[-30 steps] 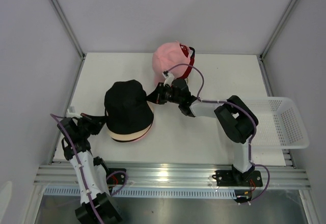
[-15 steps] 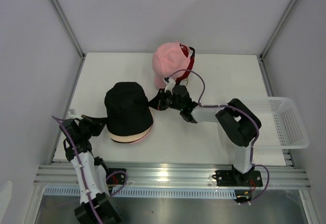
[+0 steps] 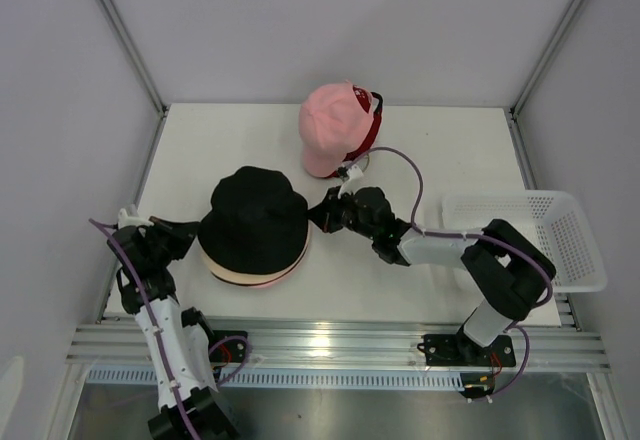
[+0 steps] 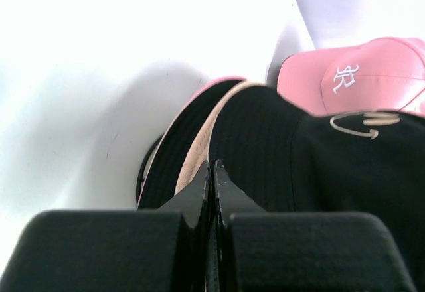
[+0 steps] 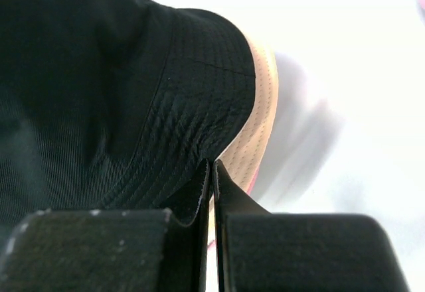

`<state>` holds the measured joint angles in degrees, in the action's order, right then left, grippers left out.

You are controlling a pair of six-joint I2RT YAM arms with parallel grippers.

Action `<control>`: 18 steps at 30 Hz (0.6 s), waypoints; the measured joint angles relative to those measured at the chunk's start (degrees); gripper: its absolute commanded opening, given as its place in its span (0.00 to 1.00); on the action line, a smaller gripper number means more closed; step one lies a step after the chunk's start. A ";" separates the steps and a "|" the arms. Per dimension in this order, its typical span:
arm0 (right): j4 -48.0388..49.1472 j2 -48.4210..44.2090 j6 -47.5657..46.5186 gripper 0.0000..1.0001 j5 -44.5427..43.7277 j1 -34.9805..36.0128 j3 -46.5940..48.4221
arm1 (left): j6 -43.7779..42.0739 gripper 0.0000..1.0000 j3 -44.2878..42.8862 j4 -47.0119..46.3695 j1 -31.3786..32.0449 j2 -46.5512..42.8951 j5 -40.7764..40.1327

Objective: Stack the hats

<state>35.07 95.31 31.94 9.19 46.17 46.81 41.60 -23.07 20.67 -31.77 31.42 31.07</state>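
**Stacking, top hat being settled.** The black bucket hat (image 3: 252,222) lies left of centre on the table (image 3: 440,150), on top of a cream brim (image 3: 238,275). A thin pink brim (image 5: 251,184) shows below the cream one. These three appear to form the growing stack.

The left gripper (image 3: 194,234) has its fingers pressed together on the left edge of the black brim, and the right gripper (image 3: 317,214) does the same on the right edge. In both wrist views the tips meet with only fabric between them.

A second ago the black hat looked narrower and lopsided, with its right side drawn up towards the far side. It now reads as a fuller, rounder disc, spread to both sides and shifted slightly near, and it covers the cream brim more evenly. The right gripper has come nearer, and its arm has folded down and out to the right. The left gripper has drawn a little to the left. The likely meaning is that the two arms have pulled the brim out flat squarely over the pile, so a release seems to be the next step.

At the far centre, well apart from the stack, a pink cap (image 3: 332,132) rests on a red cap (image 3: 374,126). Both are still to be added to the stack.

A white mesh basket (image 3: 575,260) stands at the right edge and plays no part.
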 measured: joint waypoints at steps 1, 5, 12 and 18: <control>0.70 -0.94 -0.68 0.00 -1.09 0.68 -1.36 | 0.00 0.01 0.02 -0.42 0.04 0.00 -0.37; 4.81 -2.25 -1.57 0.00 -4.24 3.02 -5.77 | 1.40 0.01 2.73 -6.69 0.28 -0.09 -1.40; 15.10 -2.23 -1.55 0.00 -10.43 5.97 -11.76 | 4.22 0.01 9.79 -15.63 0.72 -3.23 -2.08; 15.82 -2.34 -1.70 0.26 -12.74 6.99 -12.35 | 4.92 0.17 11.43 -18.21 0.79 -3.80 -2.58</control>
<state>50.89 92.97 30.24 -3.55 53.17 34.46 46.52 -11.64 2.46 -30.98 27.62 28.49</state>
